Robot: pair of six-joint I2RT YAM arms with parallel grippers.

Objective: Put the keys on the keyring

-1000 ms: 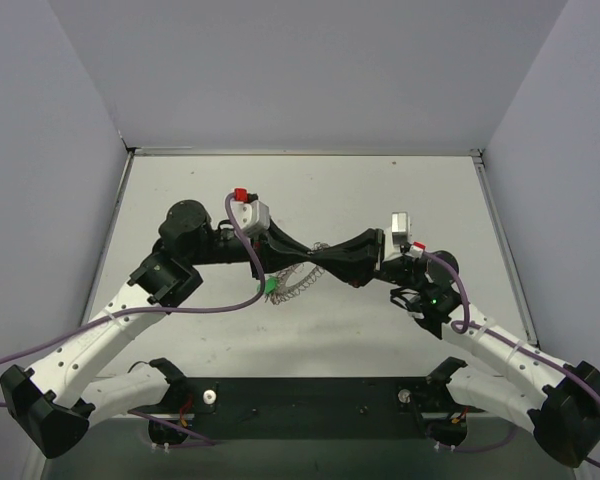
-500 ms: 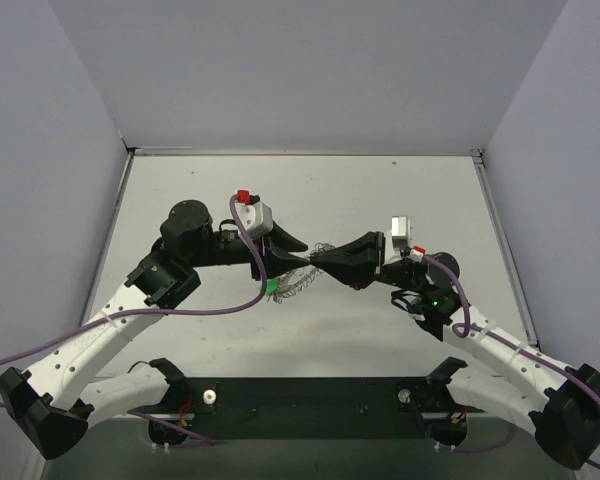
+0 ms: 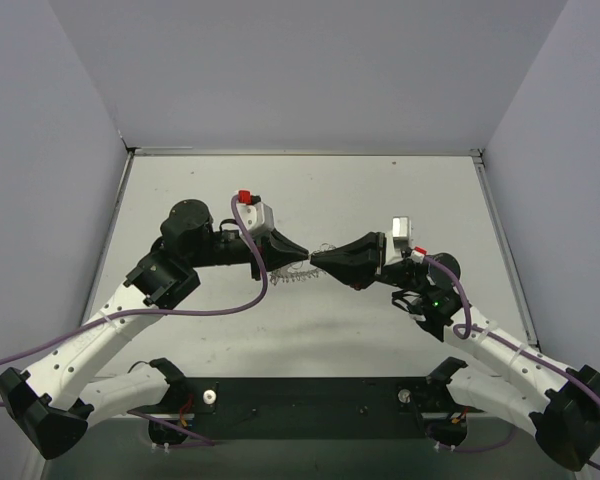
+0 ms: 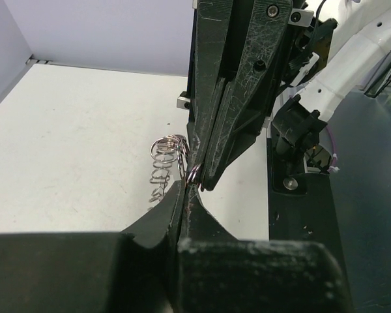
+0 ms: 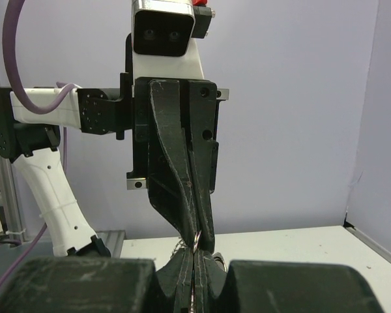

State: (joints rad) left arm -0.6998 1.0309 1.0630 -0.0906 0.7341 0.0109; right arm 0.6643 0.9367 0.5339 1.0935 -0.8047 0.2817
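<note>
Keyring [image 4: 160, 172] first: it is a silvery ring of thin, wavy wire. In the left wrist view it lies just beside the point where the two grippers meet, over the white table [image 4: 72, 130]. It does not rest on the table but is held up well above it.

We judge it light and springy. It seems stiff enough to keep its form, but slippery against hard pads. A hold on one single turn of the wire, with the pads flat on it, seems best to us. A pinch across the whole coil could bend it. The keys we do not find in any view; perhaps the fingers hide them.

At one side of the keyring, the right gripper [image 4: 199, 181] has its jaws pressed fully together. A small loop of the wire shows at its tips, so we think it grips the keyring there. From the opposite side of the keyring comes the left gripper [image 4: 184, 195], its jaws also closed without gap, tip against tip with the right one. Whether it pinches the wire too is not clear, since that spot is too crowded.
</note>
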